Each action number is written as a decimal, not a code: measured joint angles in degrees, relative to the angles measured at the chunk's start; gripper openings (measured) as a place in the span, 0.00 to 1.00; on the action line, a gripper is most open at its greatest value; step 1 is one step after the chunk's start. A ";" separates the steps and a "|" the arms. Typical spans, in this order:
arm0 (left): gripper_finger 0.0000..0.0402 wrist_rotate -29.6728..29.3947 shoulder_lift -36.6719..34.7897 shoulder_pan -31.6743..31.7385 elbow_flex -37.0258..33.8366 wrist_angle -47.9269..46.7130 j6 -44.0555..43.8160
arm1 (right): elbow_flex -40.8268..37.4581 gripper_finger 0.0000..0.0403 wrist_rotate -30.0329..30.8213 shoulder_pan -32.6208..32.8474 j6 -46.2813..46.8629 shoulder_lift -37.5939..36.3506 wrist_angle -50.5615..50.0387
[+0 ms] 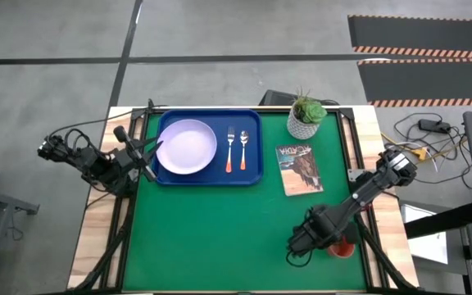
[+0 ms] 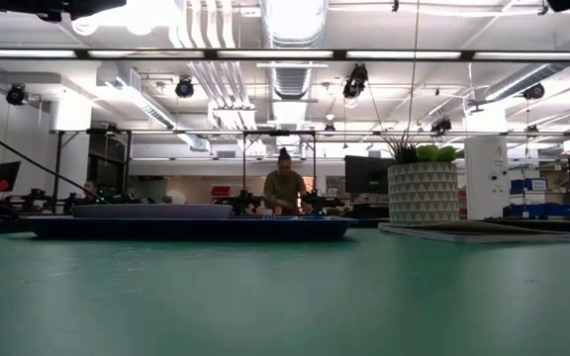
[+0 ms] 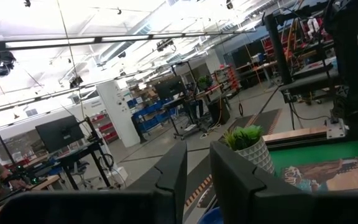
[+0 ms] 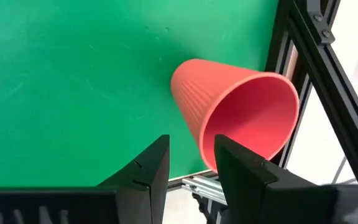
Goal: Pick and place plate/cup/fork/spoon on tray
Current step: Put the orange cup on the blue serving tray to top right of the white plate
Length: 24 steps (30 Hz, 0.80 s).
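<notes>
Three of the tableware pieces already sit on the large rectangular blue plastic tray [image 1: 211,176], which lies at the far left part of the green table [image 1: 220,238]: the round flat pale lavender plate [image 1: 187,147] on the tray's left half, then the small silver fork with an orange handle [image 1: 229,151], and just beside it the small silver spoon with an orange handle [image 1: 243,149], both lying lengthwise on the tray's right half.

The small orange-red round cup [image 4: 235,112] is well apart from them, at the table's near right corner. It is upright, its open mouth facing up. The right tool [image 4: 188,165] is down at that corner, its two dark fingers [image 4: 244,174] a narrow gap apart just beside the cup's wall; whether they touch it cannot be told.

The left tool [image 1: 146,150] waits at the tray's left edge, its fingers narrowly parted and holding nothing.

Near the far right corner stand a white patterned pot with a green plant [image 1: 306,117] and, just in front of it, a small printed booklet [image 1: 298,168].
</notes>
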 joint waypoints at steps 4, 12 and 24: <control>0.14 0.00 0.00 -0.01 0.00 0.02 -0.01 | -0.12 0.30 0.04 1.05 1.45 0.04 0.21; 0.14 0.00 -0.02 0.00 -0.26 0.04 0.02 | -0.75 0.29 0.06 3.83 5.73 1.62 1.12; 0.14 0.00 -0.01 -0.01 -0.28 0.04 0.03 | -0.84 0.06 1.69 4.13 5.91 4.13 2.13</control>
